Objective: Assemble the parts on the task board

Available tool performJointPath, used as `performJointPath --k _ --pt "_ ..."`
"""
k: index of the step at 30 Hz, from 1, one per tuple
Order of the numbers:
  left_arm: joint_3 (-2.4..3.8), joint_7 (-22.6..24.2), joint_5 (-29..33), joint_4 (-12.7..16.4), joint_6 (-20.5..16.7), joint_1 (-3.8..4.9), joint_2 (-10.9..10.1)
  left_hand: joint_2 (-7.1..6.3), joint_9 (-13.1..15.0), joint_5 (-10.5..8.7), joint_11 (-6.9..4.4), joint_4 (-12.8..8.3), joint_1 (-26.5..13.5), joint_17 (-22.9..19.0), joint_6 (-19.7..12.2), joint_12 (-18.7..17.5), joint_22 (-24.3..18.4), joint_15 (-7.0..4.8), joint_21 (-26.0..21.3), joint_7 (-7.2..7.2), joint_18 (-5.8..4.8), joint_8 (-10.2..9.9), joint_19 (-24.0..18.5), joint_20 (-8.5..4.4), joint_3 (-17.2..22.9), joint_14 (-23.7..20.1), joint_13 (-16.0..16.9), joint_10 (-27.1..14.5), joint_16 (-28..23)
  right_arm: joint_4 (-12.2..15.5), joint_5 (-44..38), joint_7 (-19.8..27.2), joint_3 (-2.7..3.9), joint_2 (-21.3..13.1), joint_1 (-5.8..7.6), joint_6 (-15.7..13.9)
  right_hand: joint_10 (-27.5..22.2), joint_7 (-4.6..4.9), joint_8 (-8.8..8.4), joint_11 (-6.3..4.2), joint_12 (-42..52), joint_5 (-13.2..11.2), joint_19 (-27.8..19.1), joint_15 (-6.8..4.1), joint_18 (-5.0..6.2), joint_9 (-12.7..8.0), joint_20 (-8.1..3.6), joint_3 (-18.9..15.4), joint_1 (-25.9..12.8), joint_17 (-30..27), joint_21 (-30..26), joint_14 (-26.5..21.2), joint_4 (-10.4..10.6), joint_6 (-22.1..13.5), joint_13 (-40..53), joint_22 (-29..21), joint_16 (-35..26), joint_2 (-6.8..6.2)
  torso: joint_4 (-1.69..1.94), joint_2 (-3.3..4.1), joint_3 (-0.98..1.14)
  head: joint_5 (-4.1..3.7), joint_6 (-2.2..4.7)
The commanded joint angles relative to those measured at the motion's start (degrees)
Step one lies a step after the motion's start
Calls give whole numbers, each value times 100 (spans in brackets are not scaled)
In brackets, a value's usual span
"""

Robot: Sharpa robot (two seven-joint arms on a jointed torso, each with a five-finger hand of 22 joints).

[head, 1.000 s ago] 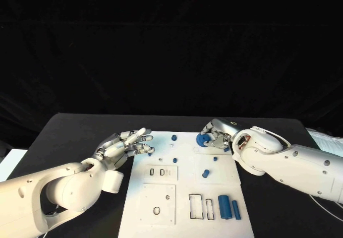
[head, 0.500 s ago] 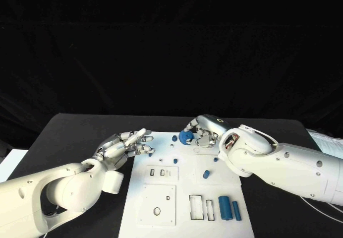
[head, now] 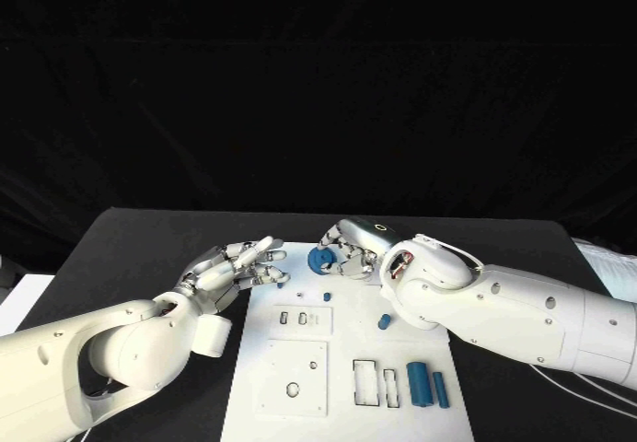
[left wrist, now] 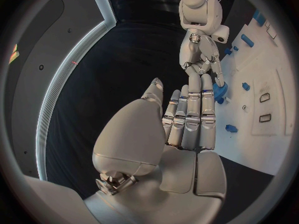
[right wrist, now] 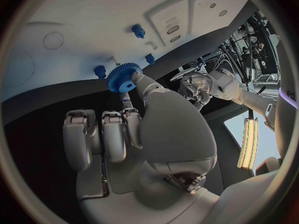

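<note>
My right hand (head: 351, 247) is over the far end of the white task board (head: 348, 354) and pinches a blue gear (head: 320, 261) in its fingertips. The right wrist view shows the toothed gear (right wrist: 123, 78) held just above the board (right wrist: 81, 15), close to a small blue peg (right wrist: 99, 70). Beside the board's left edge hovers my left hand (head: 239, 267), fingers spread and nothing in it. In the left wrist view that hand (left wrist: 181, 129) faces the right hand (left wrist: 199, 59) and the gear (left wrist: 219, 89).
Two blue bars (head: 415, 384) lie next to rectangular slots at the board's near right. An oblong blue piece (head: 384, 321) and small blue pegs (head: 327, 296) are mid-board. Black table (head: 146, 249) surrounds the board. A white object (head: 604, 262) is at the right edge.
My right hand has carried the blue gear leftward along the board's far end, from right of centre to just left of centre. The left hand has stayed put.
</note>
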Motion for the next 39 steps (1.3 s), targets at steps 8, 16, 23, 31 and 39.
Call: performJointPath --k 8,16,23,31,39 --pt "5 35 11 15 58 6 24 25 0 12 -5 -32 31 7 -27 -18 -10 -1 -23 20 7 -37 -36 11 -1 -35 0 -25 -17 -285 -125 35 -35 221 -76 260 113 -106 -15 -22 -24 43 176 -38 -42 97 -21 53 -100 892 25 473 -6 206 739 737 18 -5 -14 -5 6 18 -29" --pt "5 35 11 15 59 6 28 25 0 12 -5 -32 31 7 -27 -18 -10 -1 -23 20 7 -37 -36 11 -1 -35 0 -25 -17 -370 -169 5 -42 260 -98 316 113 -101 -28 -17 -24 49 175 -35 -41 96 -19 53 -124 893 24 473 -7 198 741 736 19 -18 -15 -6 5 16 -38" --pt "5 33 11 17 55 6 24 25 0 12 -5 -32 31 7 -27 -18 -10 -1 -23 20 7 -37 -36 11 -1 -35 0 -25 -17 -420 -195 -48 -43 273 -101 294 47 -39 -154 32 -136 55 163 2 -38 62 6 40 -263 870 14 468 6 49 659 716 6 -93 -13 -8 2 3 -36" --pt "5 30 11 25 56 7 22 25 0 12 -5 -32 31 7 -27 -18 -10 -1 -23 20 7 -37 -36 11 -1 -35 0 -25 -17 -488 -188 -66 -54 339 -100 337 -102 80 -408 148 -383 -197 143 105 -31 -21 102 -127 -492 874 -3 466 71 -355 473 685 5 -200 -11 -6 3 2 -41" --pt "5 27 11 26 53 7 17 25 0 12 -5 -32 31 7 -27 -18 -10 -1 -23 20 7 -37 -36 11 -1 -35 0 -25 -17 -521 -176 -86 -63 365 -100 402 -162 103 -410 172 -480 -245 135 129 -28 -38 130 -215 -555 890 -9 469 121 -461 397 674 12 -200 -10 -7 0 4 -52"
